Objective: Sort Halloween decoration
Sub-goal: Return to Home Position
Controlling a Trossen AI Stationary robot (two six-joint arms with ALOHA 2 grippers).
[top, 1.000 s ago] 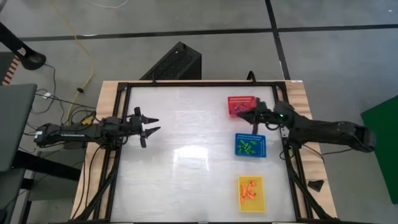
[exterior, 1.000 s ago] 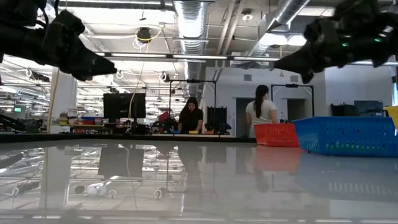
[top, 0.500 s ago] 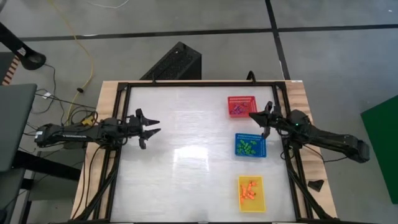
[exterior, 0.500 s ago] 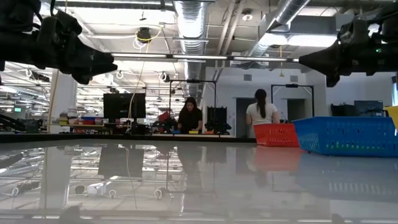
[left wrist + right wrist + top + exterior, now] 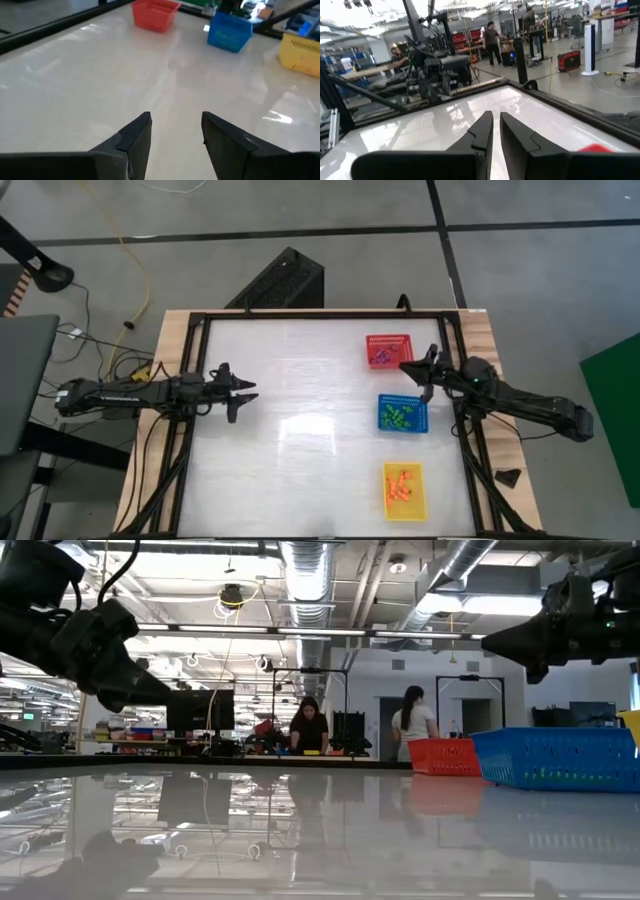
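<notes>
The Halloween decoration lies sorted in three mesh baskets near the table's right edge: purple/pink bits in the red basket, green ones in the blue basket, orange ones in the yellow basket. My right gripper hovers just off the red basket's near right corner, its fingers nearly together and holding nothing. My left gripper hangs open over the bare left part of the table, fingers apart, pointing toward the baskets.
A black frame runs around the white tabletop. In the low view the red basket and blue basket stand on the right. People work at benches in the room beyond the table. A dark box sits on the floor.
My right gripper has drawn back from over the red basket toward the table's right edge and then held still. My left gripper has tipped its fingers downward and shifted slightly toward the near edge. The baskets have stayed put.
</notes>
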